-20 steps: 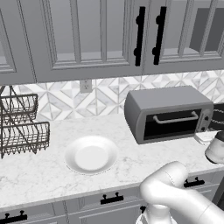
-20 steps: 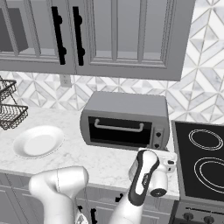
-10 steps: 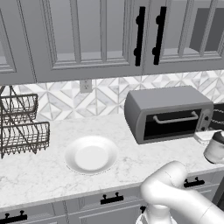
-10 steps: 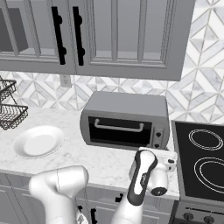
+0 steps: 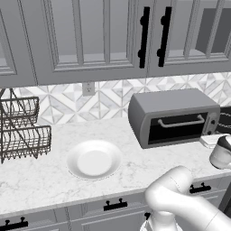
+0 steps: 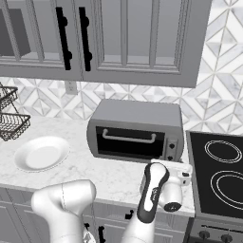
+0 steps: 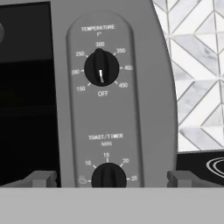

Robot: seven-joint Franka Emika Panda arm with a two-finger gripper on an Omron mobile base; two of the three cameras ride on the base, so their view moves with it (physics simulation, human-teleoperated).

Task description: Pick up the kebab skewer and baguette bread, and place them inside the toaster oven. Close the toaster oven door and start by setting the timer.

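Toaster oven stands at the counter back edge, door closed. Gripper, fingers spread wide, faces the timer knob, holding nothing.

Soft, even, shadeless light fills all three rendered views, with no glare and only faint shading under the toaster oven and the white plate on the worktop. Edges look slightly jagged and coarse. In the hand view the dial lettering is soft but readable, and the toaster oven door glass is nearly black.
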